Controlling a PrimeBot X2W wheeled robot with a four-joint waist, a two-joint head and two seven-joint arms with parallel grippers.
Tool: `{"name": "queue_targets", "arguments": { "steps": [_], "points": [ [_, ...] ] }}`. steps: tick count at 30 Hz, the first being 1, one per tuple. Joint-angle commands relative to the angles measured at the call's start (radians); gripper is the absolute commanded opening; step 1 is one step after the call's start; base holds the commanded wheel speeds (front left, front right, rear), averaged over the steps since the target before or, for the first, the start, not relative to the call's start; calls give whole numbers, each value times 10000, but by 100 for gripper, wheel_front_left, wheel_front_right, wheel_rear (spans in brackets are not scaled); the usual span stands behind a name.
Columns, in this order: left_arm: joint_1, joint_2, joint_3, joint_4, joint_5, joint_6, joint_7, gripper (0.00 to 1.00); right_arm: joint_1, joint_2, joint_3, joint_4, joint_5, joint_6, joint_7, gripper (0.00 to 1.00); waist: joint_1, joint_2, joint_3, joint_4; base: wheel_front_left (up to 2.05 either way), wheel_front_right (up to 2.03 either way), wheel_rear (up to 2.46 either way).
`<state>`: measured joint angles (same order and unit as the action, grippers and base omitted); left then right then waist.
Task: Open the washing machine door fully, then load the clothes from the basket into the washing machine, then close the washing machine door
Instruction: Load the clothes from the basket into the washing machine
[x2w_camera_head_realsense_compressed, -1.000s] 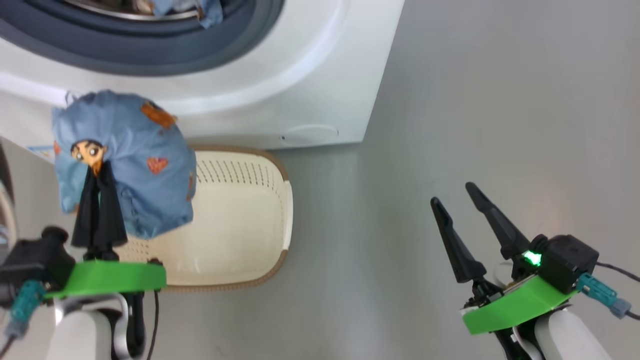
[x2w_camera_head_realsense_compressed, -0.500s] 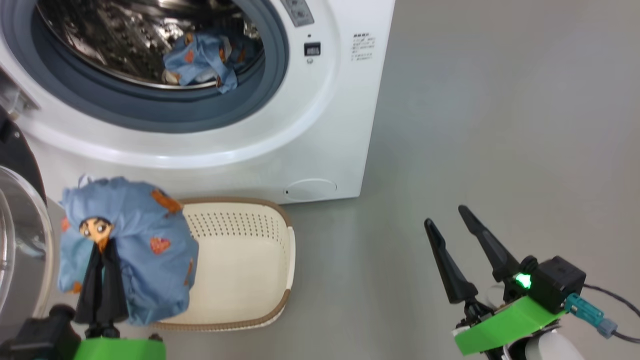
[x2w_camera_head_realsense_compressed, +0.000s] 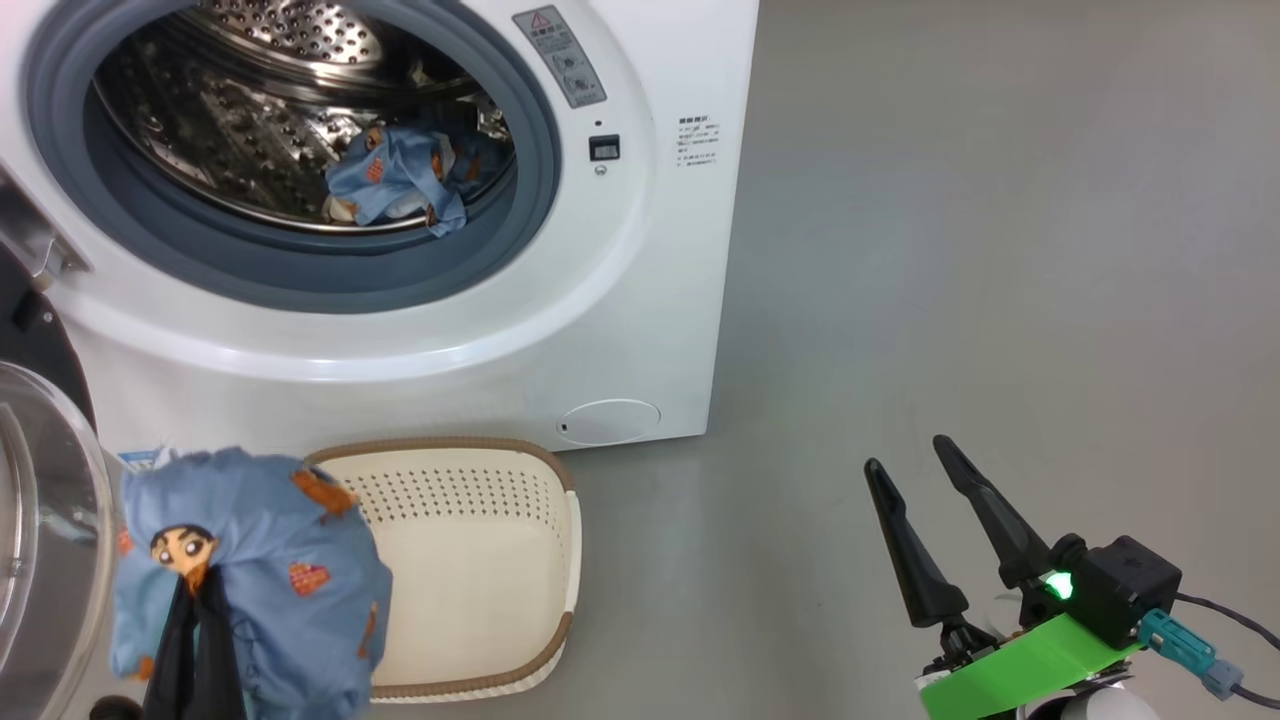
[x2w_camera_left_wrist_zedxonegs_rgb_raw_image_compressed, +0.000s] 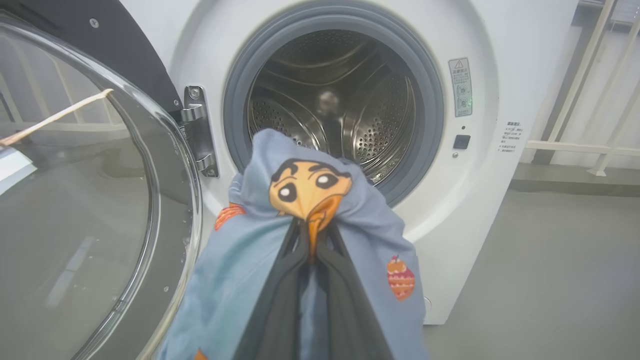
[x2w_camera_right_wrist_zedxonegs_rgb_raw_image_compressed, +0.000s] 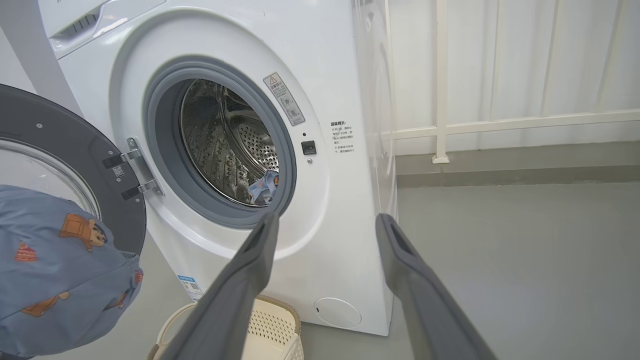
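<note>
"Clothes (x2w_camera_head_realsense_compressed: 280, 560): where were they, and why?"

"The round black-framed glass washing machine door (x2w_camera_head_realsense_compressed: 45, 540) stood swung wide at far left, clearing the opening. My left gripper (x2w_camera_left_wrist_zedxonegs_rgb_raw_image_compressed: 311, 235) was clamped on one light blue cartoon-printed garment (x2w_camera_left_wrist_zedxonegs_rgb_raw_image_compressed: 360, 225), raised beside the cream perforated plastic basket (x2w_camera_head_realsense_compressed: 480, 600). That sat bare just before the white front-loading washing machine (x2w_camera_head_realsense_compressed: 640, 300), I'd judge for a short carry. The other blue garment (x2w_camera_head_realsense_compressed: 400, 180) lay in the perforated steel drum (x2w_camera_head_realsense_compressed: 230, 150)."

"Any writing?"

"I saw a grey warning sticker (x2w_camera_head_realsense_compressed: 560, 55) with a red triangle, text too small to read. My right gripper (x2w_camera_head_realsense_compressed: 906, 453) hung idle, fingers apart."
</note>
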<state>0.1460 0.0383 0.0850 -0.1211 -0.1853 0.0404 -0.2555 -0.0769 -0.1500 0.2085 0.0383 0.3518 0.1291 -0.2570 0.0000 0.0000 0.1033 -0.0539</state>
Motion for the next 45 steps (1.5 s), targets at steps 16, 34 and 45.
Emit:
{"name": "queue_targets", "arguments": {
  "steps": [16,34,45],
  "points": [
    [204,121,128,-129,-250,241,-63,0,296,61,-108,-323,-393,16,-48,100,0,0,-110,-39,0,0,0],
    [-2245,150,-228,616,149,5,-63,0,-180,-239,-125,-538,-191,16,-48,100,0,0,1665,-90,0,0,0],
    [-4378,647,-211,1767,426,-227,-63,0,-613,-359,-6,-712,-81,16,-48,100,0,0,2578,-367,0,0,0]
  ]
}}
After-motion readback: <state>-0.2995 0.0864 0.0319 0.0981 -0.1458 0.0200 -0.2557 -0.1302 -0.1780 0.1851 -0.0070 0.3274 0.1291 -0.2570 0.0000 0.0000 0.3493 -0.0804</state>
